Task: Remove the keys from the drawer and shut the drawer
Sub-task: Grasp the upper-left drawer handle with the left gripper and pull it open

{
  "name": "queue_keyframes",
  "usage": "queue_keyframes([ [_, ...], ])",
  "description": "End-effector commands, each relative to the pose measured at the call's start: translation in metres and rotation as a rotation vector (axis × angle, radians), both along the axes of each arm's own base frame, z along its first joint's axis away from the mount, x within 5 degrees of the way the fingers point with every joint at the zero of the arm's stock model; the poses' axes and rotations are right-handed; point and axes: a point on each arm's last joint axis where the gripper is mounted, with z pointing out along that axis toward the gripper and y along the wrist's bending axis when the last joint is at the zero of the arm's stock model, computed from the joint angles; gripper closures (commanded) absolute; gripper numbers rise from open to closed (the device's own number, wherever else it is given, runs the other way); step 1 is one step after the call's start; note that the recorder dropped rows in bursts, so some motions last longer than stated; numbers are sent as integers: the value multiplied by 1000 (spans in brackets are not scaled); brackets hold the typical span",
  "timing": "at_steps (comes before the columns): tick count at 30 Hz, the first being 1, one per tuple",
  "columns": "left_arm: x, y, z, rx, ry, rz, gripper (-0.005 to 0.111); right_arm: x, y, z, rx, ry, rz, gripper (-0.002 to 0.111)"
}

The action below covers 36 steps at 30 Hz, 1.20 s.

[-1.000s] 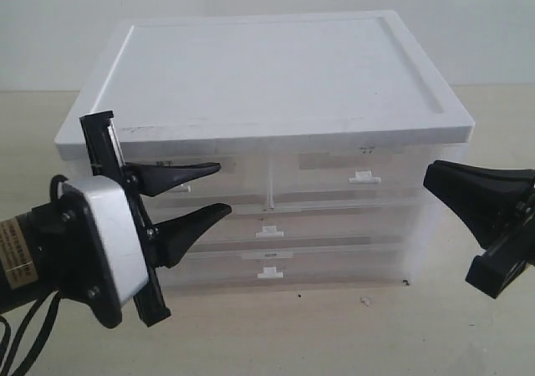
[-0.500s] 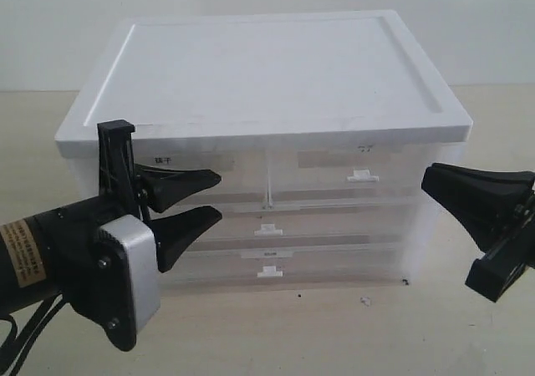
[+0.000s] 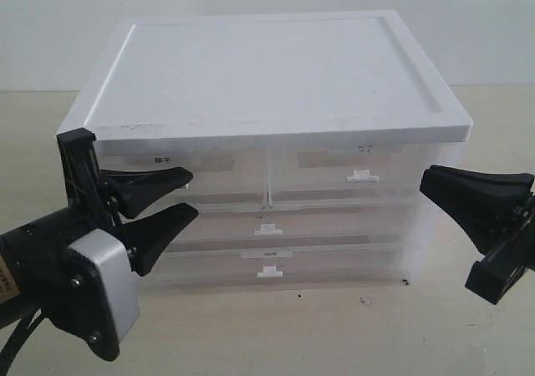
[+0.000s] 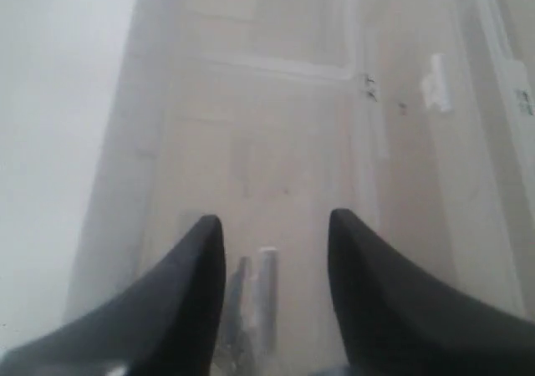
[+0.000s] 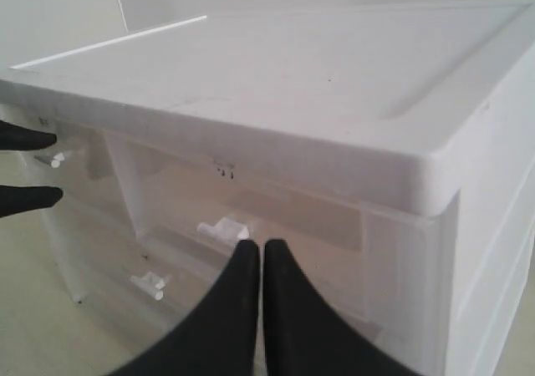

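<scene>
- Since a second ago, the left gripper [image 3: 189, 194] has drawn back toward the left of the exterior view and its wrist has rolled. Its fingertips now stop short of where they reached before.
- The right gripper [image 3: 428, 182] has hardly shifted. Its jaws are pressed together on nothing, off the right front corner of the white-topped cabinet [image 3: 267, 67].
- The left gripper's jaws stand partly apart and hold nothing.
- The drawer [image 3: 226, 180] is the upper left one, pushed in level with its neighbour.
- The left fingertips sit just in front of the drawer's left part, one above the other, under its label strip [image 3: 163, 157].
- The keys can be made out only dimly through the cloudy front.
</scene>
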Motion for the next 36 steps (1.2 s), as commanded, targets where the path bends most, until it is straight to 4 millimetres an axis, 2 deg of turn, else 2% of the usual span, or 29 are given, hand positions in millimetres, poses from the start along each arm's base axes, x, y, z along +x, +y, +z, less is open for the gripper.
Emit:
queue_keyframes([
  [1,4,7,-2,38,-5,89,72,0,1,2,14,-3,12,108],
  [9,6,8,4,-10,-53,106,83,0,1,2,15,-4,11,108],
  [14,5,9,-3,37,8,114,102,0,1,2,15,-4,11,108],
  [19,1,5,-7,48,58,180,102,0,1,2,13,-2,10,108],
  [22,-17,-2,-16,160,52,210,102,0,1,2,15,-1,10,108],
  [25,-37,-8,-17,139,87,192,102,0,1,2,18,1,8,108],
  [28,-59,-12,-10,129,85,153,102,0,1,2,20,6,7,108],
  [36,-87,-13,5,132,95,115,102,0,1,2,21,7,7,108],
])
